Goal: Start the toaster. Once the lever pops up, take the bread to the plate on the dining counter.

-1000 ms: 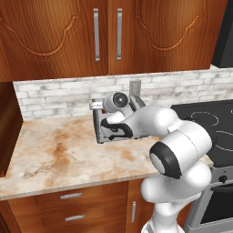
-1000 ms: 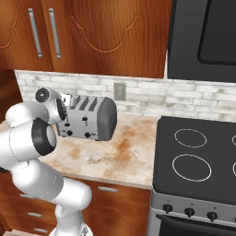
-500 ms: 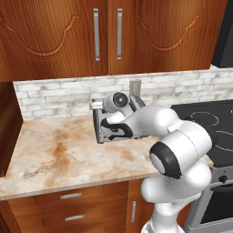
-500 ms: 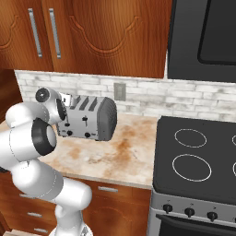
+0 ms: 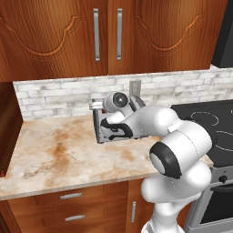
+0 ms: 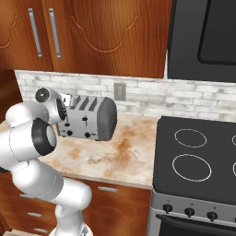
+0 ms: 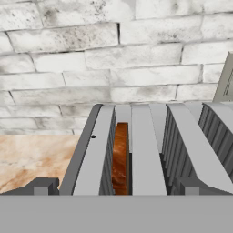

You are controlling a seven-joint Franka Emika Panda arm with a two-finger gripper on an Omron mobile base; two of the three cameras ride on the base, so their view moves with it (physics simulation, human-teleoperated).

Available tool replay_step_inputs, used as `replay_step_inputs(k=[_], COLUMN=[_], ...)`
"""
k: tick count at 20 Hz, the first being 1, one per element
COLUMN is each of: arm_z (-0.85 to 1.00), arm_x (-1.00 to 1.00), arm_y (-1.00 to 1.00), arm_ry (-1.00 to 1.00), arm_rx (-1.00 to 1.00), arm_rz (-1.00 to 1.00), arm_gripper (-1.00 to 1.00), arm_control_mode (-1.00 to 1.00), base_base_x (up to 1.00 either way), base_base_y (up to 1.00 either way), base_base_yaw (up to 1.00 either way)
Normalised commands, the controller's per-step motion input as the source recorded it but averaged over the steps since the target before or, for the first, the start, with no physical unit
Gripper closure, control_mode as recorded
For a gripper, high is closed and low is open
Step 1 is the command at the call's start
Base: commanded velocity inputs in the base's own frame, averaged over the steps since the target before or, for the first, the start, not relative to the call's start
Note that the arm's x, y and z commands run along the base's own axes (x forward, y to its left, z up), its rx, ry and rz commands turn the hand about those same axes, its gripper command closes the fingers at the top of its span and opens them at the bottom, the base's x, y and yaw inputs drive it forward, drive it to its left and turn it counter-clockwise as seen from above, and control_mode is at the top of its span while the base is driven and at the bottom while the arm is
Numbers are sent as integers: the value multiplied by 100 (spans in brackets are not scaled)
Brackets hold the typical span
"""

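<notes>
Bread (image 7: pixel 120 157), seemingly crusty, in ribbed toaster (image 7: pixel 145 150)

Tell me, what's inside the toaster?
In the hand view, the toaster has a brown slice of bread standing in its leftmost slot. Its lower part is hidden down in the slot. The next slot looks empty as far as can be seen; its bottom is hidden.

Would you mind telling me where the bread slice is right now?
The bread sits down in the toaster's leftmost slot as the hand view shows it, on the marbled counter against the brick wall, left of the stove.
</notes>
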Motion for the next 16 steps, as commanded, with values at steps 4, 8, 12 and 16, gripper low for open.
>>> replay_step_inputs(k=[4,8,12,16], arm_z=[0,0,0,0], arm_x=[0,0,0,0], arm_y=[0,0,0,0], arm_ry=[0,0,0,0], arm_rx=[0,0,0,0], arm_rz=[0,0,0,0], arm_gripper=[-100,-100,-100,-100], arm_control_mode=[-100,-100,-100,-100], base_base_x=[0,0,0,0], base_base_y=[0,0,0,0], base_base_yaw=[0,0,0,0])
